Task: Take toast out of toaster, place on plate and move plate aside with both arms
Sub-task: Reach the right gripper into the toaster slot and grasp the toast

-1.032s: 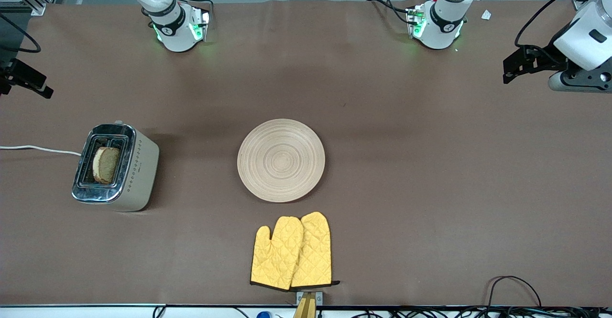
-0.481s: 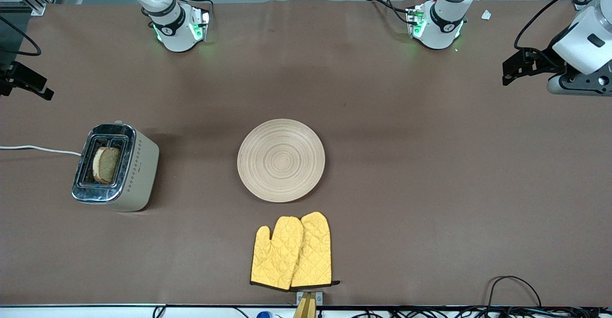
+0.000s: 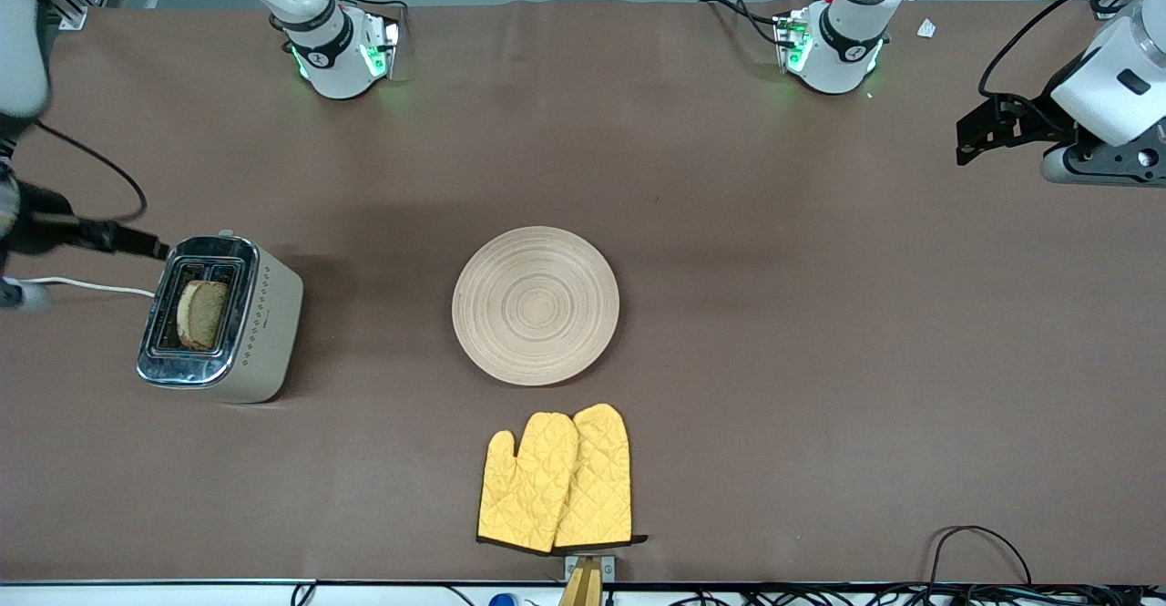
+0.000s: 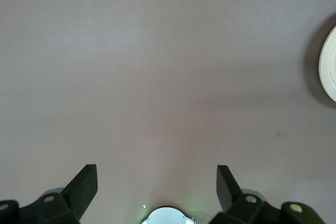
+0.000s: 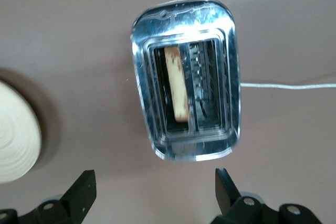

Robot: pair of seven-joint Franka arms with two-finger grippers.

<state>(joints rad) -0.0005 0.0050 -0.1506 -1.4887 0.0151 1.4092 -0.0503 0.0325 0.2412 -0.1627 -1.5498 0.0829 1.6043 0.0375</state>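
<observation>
The toast [image 3: 202, 314] stands in one slot of a silver toaster [image 3: 239, 319] at the right arm's end of the table; the right wrist view shows the toast [image 5: 176, 83] edge-on in the toaster [image 5: 184, 77]. The plate [image 3: 536, 305] lies mid-table, with nothing on it. My right gripper [image 3: 127, 241] hangs over the table beside the toaster, open and empty [image 5: 154, 192]. My left gripper [image 3: 979, 132] is open and empty [image 4: 156, 184] over bare table at the left arm's end.
Two yellow oven mitts [image 3: 557, 478] lie nearer to the front camera than the plate. A white cable [image 3: 82, 284] runs from the toaster off the table's end. The plate's rim shows in both wrist views [image 4: 329, 64] [image 5: 16, 135].
My right gripper has swung in from the table's end to just beside the toaster. My left gripper has barely shifted. Toast, plate and mitts have not moved.
</observation>
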